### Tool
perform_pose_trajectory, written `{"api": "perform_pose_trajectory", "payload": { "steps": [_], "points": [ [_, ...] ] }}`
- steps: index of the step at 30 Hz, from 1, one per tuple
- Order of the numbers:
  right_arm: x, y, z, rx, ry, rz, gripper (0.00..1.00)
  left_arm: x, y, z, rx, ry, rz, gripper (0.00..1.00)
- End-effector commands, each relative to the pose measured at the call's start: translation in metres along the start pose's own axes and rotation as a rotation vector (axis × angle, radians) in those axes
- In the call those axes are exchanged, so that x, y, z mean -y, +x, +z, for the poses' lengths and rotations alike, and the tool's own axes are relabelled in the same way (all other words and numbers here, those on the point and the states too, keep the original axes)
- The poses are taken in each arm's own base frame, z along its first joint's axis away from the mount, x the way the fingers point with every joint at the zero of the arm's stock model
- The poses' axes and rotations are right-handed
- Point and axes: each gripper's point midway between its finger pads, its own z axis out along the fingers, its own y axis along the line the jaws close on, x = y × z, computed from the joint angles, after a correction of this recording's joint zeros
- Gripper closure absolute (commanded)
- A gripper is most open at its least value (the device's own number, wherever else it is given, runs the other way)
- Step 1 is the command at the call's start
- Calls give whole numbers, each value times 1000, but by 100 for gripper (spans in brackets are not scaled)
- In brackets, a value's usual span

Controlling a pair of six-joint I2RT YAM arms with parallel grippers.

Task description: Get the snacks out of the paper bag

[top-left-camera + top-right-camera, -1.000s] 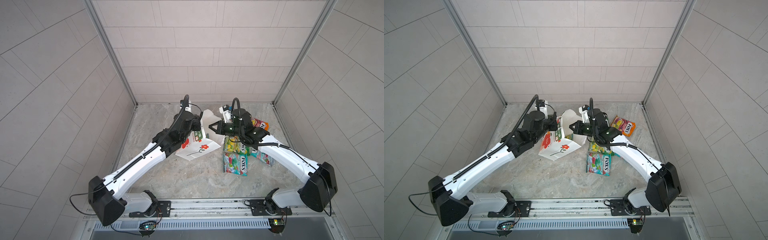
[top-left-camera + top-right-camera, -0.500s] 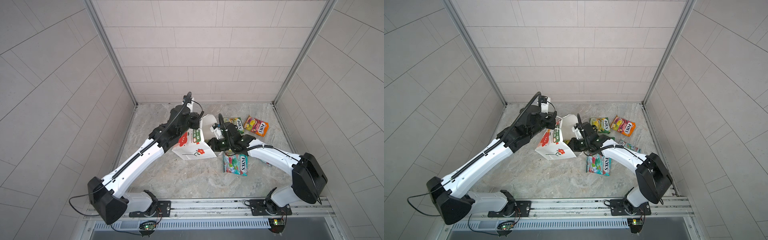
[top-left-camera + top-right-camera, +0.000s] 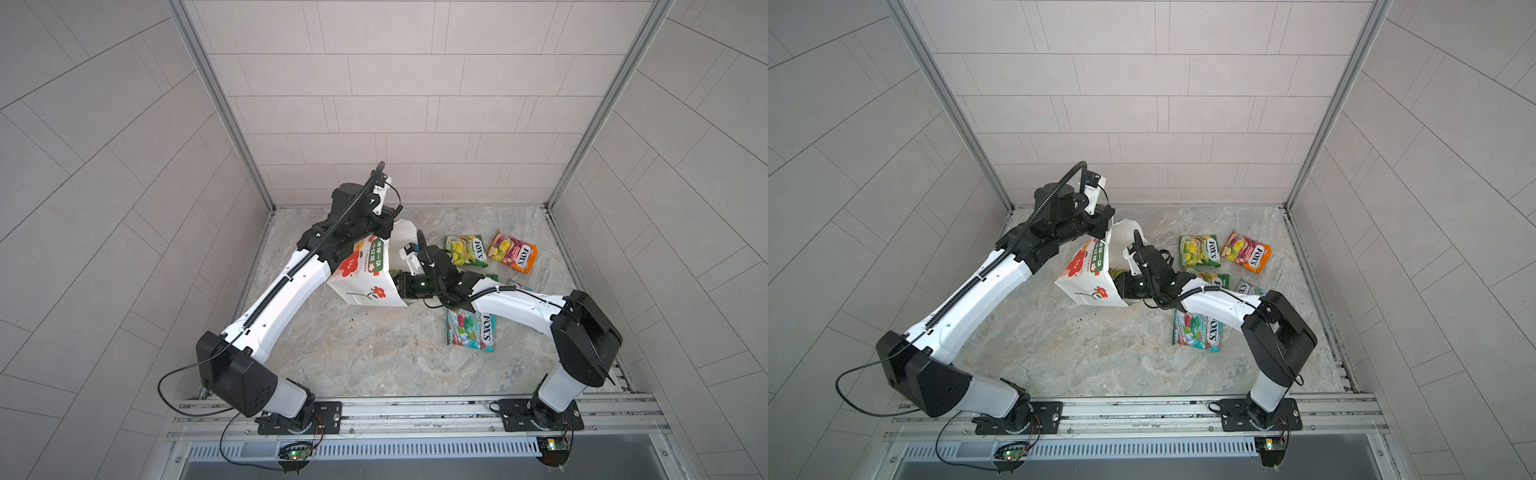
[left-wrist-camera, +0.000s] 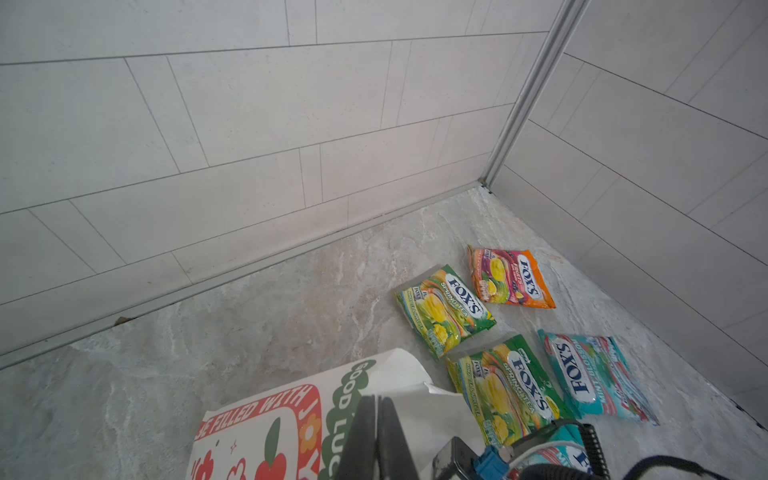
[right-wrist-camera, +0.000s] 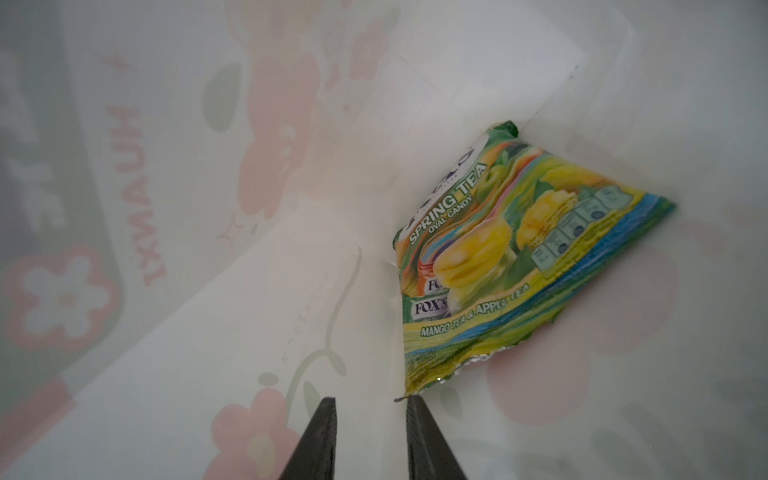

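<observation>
The white paper bag (image 3: 365, 286) (image 3: 1090, 291) lies tipped on its side, its mouth towards the right arm. My left gripper (image 4: 377, 401) (image 3: 387, 235) is shut on the bag's upper rim (image 4: 409, 386). My right gripper (image 5: 370, 401) is open inside the bag and partly hidden by paper in both top views. Just ahead of one fingertip, a green-yellow snack (image 5: 519, 257) rests in the bag's far corner, untouched. Out on the floor lie a green-yellow packet (image 3: 466, 249) (image 4: 444, 311), an orange-pink one (image 3: 513, 257) (image 4: 509, 278) and a teal-red one (image 3: 469, 332).
Another green-yellow packet (image 4: 507, 388) and a teal packet (image 4: 594, 378) lie partly under the right forearm (image 3: 515, 305). Tiled walls close the marble floor (image 3: 374, 357) at the back and both sides. A metal rail (image 3: 415, 411) runs along the front.
The right gripper has moved from beside the bag's mouth into the bag, and its jaws have parted. The left arm has turned and raised the bag's rim, still pinching it.
</observation>
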Motion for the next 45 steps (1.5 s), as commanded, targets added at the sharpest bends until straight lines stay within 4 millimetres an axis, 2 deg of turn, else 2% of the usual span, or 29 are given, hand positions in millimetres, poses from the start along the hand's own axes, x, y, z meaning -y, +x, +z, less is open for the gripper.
{"api": "perform_pose_trajectory", "payload": {
  "steps": [1, 6, 9, 13, 16, 19, 22, 25, 31, 40, 45],
  "points": [
    [7, -8, -12, 75, 64, -2, 67, 21, 4, -2, -21, 122, -2, 100],
    [27, -15, -51, 171, 173, -39, 65, 41, 38, -2, -108, 238, -115, 100],
    [42, -18, -78, 228, 264, -36, 65, 54, 51, -4, -144, 291, -157, 100],
    [54, -13, -97, 235, 294, -40, 65, 67, 66, -9, -176, 328, -190, 100],
    [59, 0, -93, 177, 274, -36, 65, 73, 73, -14, -189, 349, -205, 100],
    [53, 13, -79, 105, 200, -28, 66, 75, 82, -22, -216, 356, -206, 100],
    [47, 23, -64, 42, 153, -20, 67, 68, 94, -26, -251, 316, -193, 100],
    [41, 33, -52, -17, 126, -32, 67, 60, 98, -28, -252, 263, -185, 100],
    [41, 38, -45, -40, 127, -28, 65, 54, 88, -24, -208, 228, -230, 100],
    [39, 43, -38, -41, 105, 5, 64, 29, 61, -3, -22, 110, -507, 100],
    [37, 46, -38, -45, 96, 3, 64, 23, 55, -2, 15, 78, -538, 100]
  ]
}}
